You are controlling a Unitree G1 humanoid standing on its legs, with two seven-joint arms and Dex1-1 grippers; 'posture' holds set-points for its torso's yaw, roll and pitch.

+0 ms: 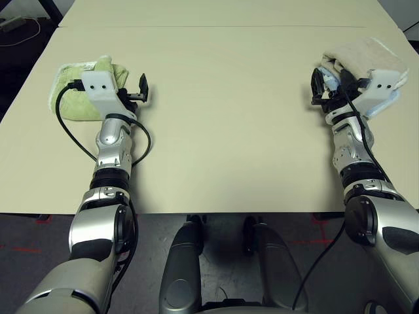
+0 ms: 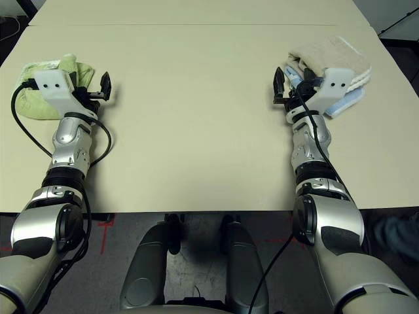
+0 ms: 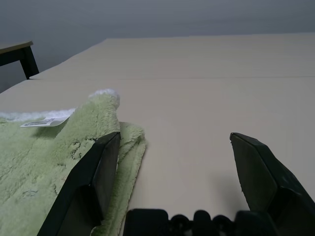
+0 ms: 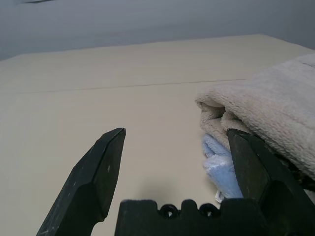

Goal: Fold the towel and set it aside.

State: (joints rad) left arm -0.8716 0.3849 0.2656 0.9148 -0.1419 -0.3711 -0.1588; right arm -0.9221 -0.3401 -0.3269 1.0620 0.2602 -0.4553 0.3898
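Note:
The beige towel lies folded at the table's far right, on top of a light blue towel. My right gripper hovers just left of this stack, open, nothing between its fingers. In the right wrist view the beige towel sits beside one fingertip, with the blue towel under it. My left gripper is open over the left side of the table, holding nothing.
A folded light green towel lies at the far left, partly under my left wrist; in the left wrist view the green towel lies against one finger. The table is bare between my arms. A seam crosses its far part.

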